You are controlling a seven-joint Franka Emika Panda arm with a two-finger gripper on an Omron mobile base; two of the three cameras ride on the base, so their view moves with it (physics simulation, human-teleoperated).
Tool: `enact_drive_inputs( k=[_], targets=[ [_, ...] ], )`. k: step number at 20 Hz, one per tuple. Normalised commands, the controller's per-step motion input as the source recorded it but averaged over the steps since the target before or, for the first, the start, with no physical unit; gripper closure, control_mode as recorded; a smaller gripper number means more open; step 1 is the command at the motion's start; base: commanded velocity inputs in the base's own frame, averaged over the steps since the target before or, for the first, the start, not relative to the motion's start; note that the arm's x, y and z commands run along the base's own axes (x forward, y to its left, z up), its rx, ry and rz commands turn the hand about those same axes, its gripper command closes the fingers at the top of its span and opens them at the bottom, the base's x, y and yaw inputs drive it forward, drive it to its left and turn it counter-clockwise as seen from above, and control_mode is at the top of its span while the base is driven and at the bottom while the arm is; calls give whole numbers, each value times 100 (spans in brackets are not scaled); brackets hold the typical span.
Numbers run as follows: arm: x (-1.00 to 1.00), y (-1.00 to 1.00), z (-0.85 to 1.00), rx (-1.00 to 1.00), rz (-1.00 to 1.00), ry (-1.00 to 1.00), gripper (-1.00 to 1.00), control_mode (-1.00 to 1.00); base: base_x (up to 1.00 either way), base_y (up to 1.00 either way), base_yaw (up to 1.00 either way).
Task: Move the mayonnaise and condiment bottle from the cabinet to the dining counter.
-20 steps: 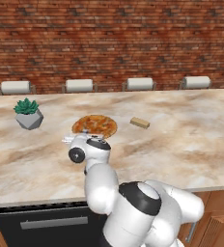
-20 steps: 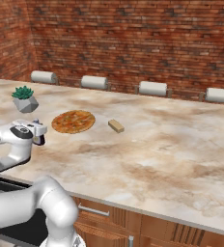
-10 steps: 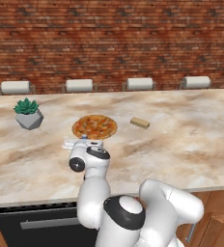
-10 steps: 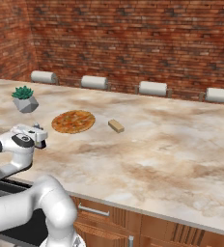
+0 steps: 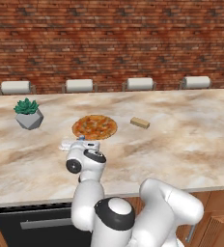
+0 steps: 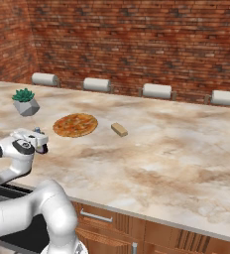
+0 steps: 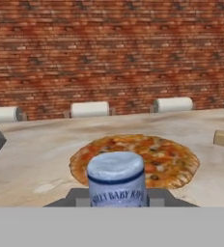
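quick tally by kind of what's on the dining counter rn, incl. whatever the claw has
Bottle held in the claw: 1, the condiment bottle, lid pale in the hand view
Pizza: 1
Potted plant: 1
Small tan block: 1
Total: 4, all over the dining counter

Left base view and right base view look forward and down from behind the arm, facing the brick wall (image 5: pixel 114 38); both share the dining counter (image 5: pixel 181 140), pizza (image 5: pixel 94 127) and potted plant (image 6: pixel 25 101). Hand view sits low and close, level along the counter toward the pizza.
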Motion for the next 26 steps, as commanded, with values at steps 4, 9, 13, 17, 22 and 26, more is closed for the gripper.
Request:
enact_drive_inputs(
  k=[4, 9, 13, 17, 22, 26],
  targets=[
    [18, 14, -39, 0, 0, 0, -100, -100, 0, 0, 0],
    [-7, 3, -16, 0, 0, 0, -100, -100, 0, 0, 0],
    [-53, 0, 0, 0, 0, -5, -100, -100, 0, 0, 0],
    [-57, 0, 0, 0, 0, -8, -100, -100, 0, 0, 0],
    [-37, 1, 19, 1, 0, -12, -100, -100, 0, 0, 0],
    [-11, 17, 97, 3, 0, -19, -100, -100, 0, 0, 0]
  ],
)
